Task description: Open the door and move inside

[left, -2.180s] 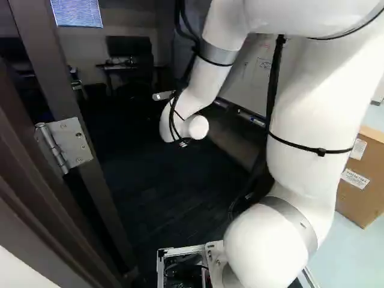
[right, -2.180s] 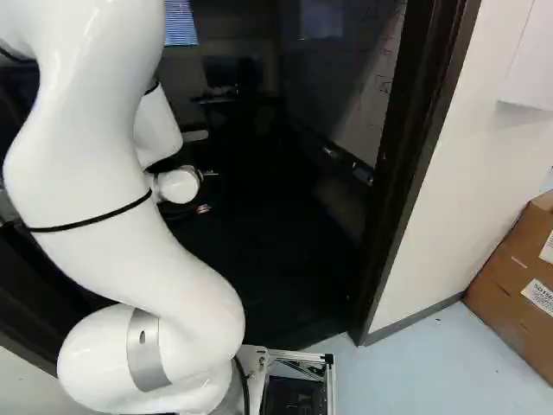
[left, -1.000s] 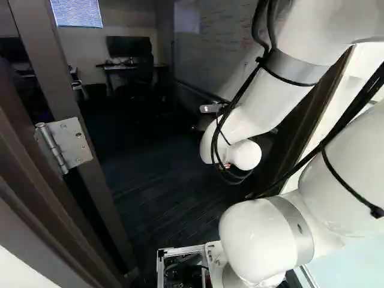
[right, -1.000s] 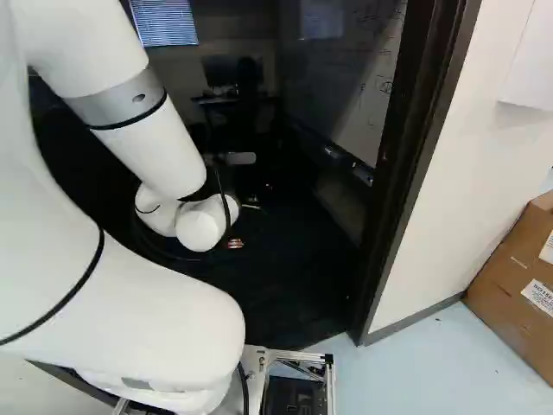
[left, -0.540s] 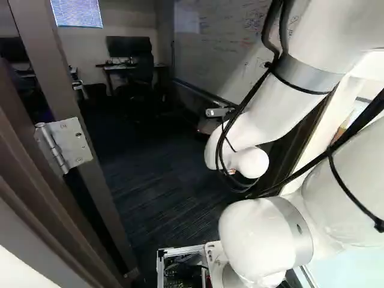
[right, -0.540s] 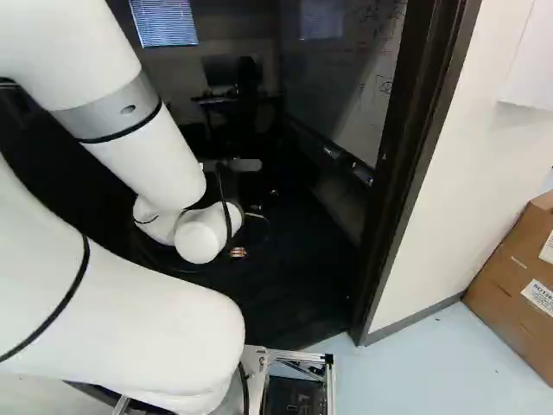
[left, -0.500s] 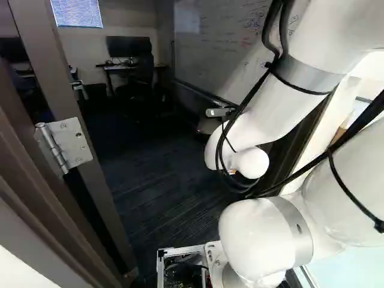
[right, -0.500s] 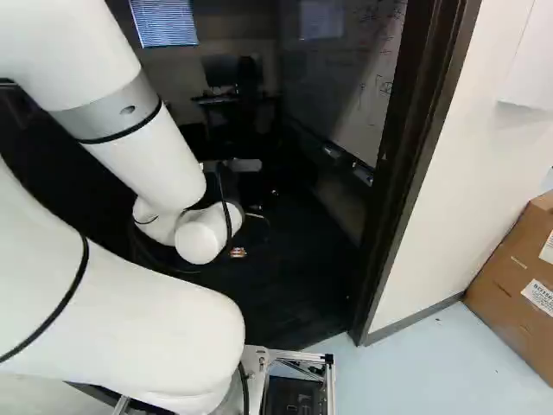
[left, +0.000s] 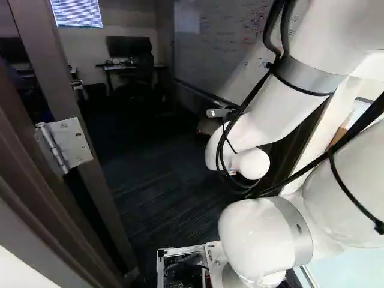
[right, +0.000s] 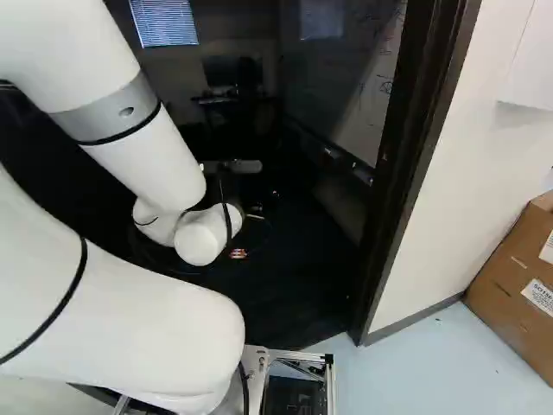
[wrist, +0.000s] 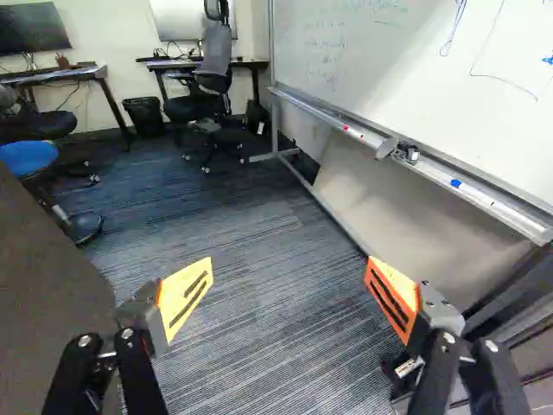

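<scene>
The brown door (left: 57, 78) stands open into the dark room, its steel hinge (left: 72, 143) at the left of the left base view. A lever handle (left: 78, 86) shows on it farther in. My arm reaches through the doorway; its white wrist (left: 231, 150) hides the gripper in both base views. In the wrist view the gripper (wrist: 289, 278) is open above dark striped carpet, with nothing between its orange pads. A dark panel, apparently the door's face (wrist: 43, 303), lies close beside one finger.
The door frame (right: 416, 173) and white wall (right: 467, 190) bound the doorway, with a cardboard box (right: 518, 268) outside. Inside are a whiteboard (wrist: 389, 86) with its tray along one side, an office chair (wrist: 212, 78), a blue stool (wrist: 30, 157) and desks.
Over about two seconds my arm has swung rightward and its upper links have lowered, with the wrist shifting right in both base views. It has barely moved in the last half second. Base and door look unmoved.
</scene>
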